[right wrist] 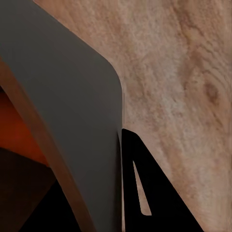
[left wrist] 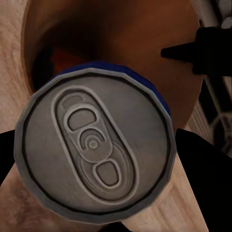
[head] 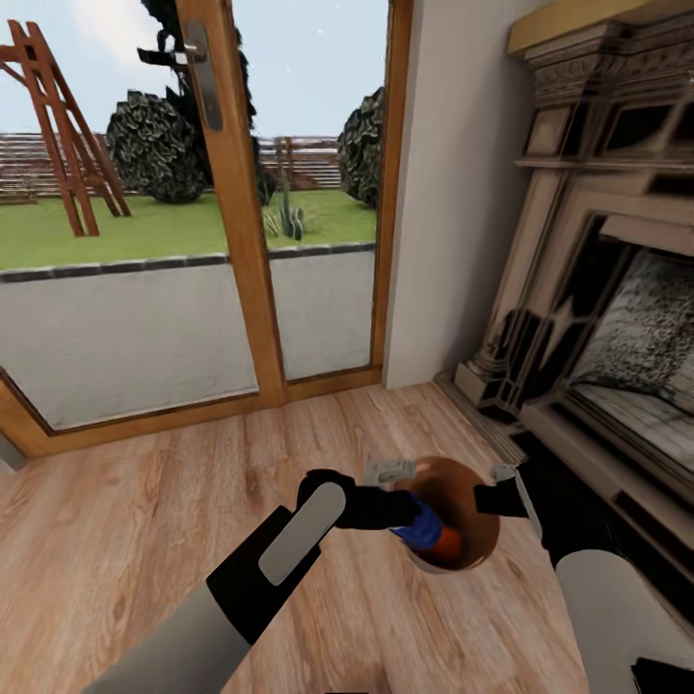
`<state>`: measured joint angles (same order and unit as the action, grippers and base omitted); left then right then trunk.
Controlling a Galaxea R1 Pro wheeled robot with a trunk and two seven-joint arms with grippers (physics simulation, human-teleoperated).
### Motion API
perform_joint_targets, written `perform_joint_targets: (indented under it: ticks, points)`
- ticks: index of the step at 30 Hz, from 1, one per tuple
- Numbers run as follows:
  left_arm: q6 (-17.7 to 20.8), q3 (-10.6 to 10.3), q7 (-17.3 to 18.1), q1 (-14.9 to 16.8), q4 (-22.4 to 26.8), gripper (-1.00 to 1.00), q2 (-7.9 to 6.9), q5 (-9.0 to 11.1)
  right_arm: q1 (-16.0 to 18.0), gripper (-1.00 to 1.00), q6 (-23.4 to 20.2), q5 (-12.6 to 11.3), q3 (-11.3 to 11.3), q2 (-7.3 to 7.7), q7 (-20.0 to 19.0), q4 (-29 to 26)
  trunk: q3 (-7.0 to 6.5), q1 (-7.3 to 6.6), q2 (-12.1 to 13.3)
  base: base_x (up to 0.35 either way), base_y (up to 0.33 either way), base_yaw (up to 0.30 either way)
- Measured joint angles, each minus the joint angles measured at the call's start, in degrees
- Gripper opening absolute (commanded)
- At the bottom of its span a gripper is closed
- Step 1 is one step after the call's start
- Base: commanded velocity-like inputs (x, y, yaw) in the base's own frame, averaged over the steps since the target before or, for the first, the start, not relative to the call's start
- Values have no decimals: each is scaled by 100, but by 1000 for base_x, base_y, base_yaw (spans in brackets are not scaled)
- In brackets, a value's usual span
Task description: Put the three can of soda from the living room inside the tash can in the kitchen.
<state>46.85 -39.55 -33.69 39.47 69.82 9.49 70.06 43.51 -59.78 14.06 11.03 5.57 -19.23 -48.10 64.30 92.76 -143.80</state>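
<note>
The tash can (head: 453, 479), tan-brown inside, hangs just above the wood floor in front of me. My right gripper (head: 501, 496) is shut on its rim; in the right wrist view one black finger (right wrist: 145, 188) lies against the grey outer wall (right wrist: 72, 96). My left gripper (head: 400, 511) is shut on the dark blue can of soda (head: 421, 525), which leans into the tash can's mouth. Its silver top (left wrist: 94, 145) is close up in the left wrist view. An orange can (head: 449, 546) lies inside below it, and its orange side (right wrist: 17, 130) also shows. The third can is hidden.
I am in the living room. Glass doors with a wooden frame (head: 246, 241) stand ahead, with the garden beyond. The brick fireplace (head: 598, 289) runs along the right, close to my right arm. Open wood floor (head: 125, 501) spreads to the left.
</note>
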Motion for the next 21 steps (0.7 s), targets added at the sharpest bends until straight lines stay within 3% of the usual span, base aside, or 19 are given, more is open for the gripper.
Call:
perform_joint_targets:
  ticks: [5,11,14,16,19,20,21]
  points:
    - [-80,-75,19,0,24,-100,-1,-6,-89,-100,-21,-141,-130,-220,-11,30,-111,-13,7,0,0,0]
    - [-89,-200,15,0,5,-100,-16,-45,-139,-100,2,22,-147,-268,1,13,-178,-20,11,0,0,0]
    - [-232,-216,15,0,-56,-100,-49,-77,-155,-100,-5,-38,-149,-272,-15,9,-178,-20,11,0,0,0]
    - [-288,-220,15,0,-211,-100,-57,-78,-162,-100,-8,-68,-149,-266,-22,2,-178,-20,11,0,0,0]
    - [-399,-219,27,0,-586,-100,-54,-231,-168,-100,0,-8,-149,-263,-24,-4,-178,-20,11,0,0,0]
    - [-438,-219,69,0,-630,100,-48,-323,-169,-100,2,7,-149,-264,-24,-4,-178,-20,11,0,0,0]
    - [-473,-219,150,0,-665,100,-43,-390,-169,-100,2,8,-149,-264,-26,-5,-178,-20,11,0,0,0]
